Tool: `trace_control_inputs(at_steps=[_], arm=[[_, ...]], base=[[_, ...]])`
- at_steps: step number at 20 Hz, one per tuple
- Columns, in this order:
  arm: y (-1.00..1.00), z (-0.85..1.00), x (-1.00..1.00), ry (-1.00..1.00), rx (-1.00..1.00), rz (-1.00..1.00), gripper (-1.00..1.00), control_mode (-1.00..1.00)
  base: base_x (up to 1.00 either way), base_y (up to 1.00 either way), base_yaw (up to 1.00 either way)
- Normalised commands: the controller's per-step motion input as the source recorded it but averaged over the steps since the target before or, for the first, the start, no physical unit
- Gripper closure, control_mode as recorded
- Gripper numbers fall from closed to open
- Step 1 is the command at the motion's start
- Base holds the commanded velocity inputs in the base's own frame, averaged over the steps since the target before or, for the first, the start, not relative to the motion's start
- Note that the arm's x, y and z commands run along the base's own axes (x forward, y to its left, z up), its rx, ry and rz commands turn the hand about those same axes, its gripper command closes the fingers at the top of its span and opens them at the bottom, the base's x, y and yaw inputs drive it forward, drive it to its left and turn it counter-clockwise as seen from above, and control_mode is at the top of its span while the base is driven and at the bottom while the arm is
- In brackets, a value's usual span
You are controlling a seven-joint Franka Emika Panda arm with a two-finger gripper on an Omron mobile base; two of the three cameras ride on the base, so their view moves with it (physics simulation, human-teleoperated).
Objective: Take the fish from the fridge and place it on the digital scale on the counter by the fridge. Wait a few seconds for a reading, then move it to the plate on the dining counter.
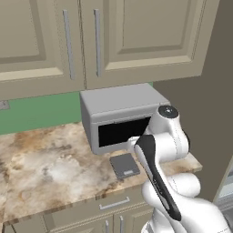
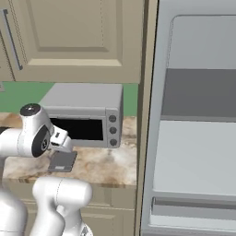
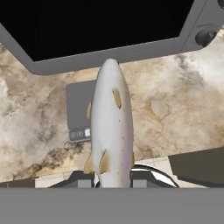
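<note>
In the hand view my gripper is shut on the fish near its tail. The pale silver body with tan fins points away from the hand. It hangs above the counter, with its middle over the right edge of the digital scale, a flat dark grey slab with a small display strip. The same scale lies at the counter's front edge, just in front of the toaster oven and beside my white arm. The fridge stands open on the right. The plate and the dining counter are out of view.
A boxy grey toaster oven with a dark window sits on the counter right behind the scale. Tan panelled wall cupboards hang above. A tall tan panel separates counter and fridge.
</note>
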Motion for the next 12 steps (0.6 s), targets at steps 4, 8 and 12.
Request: trace_control_inputs(at_steps=[4, 8, 12], arm=[[0.10, -0.16, 0.31, 0.17, -0.01, 0.02, 1.00, -1.00], [0.07, -0.05, 0.27, 0.20, -0.02, 0.04, 1.00, -1.00], [0.00, -0.06, 0.24, 0.11, 0.00, 0.04, 1.00, -1.00]], base=[[0.00, 0.00, 0.00], [0.00, 0.00, 0.00], [0.00, 0.00, 0.00]])
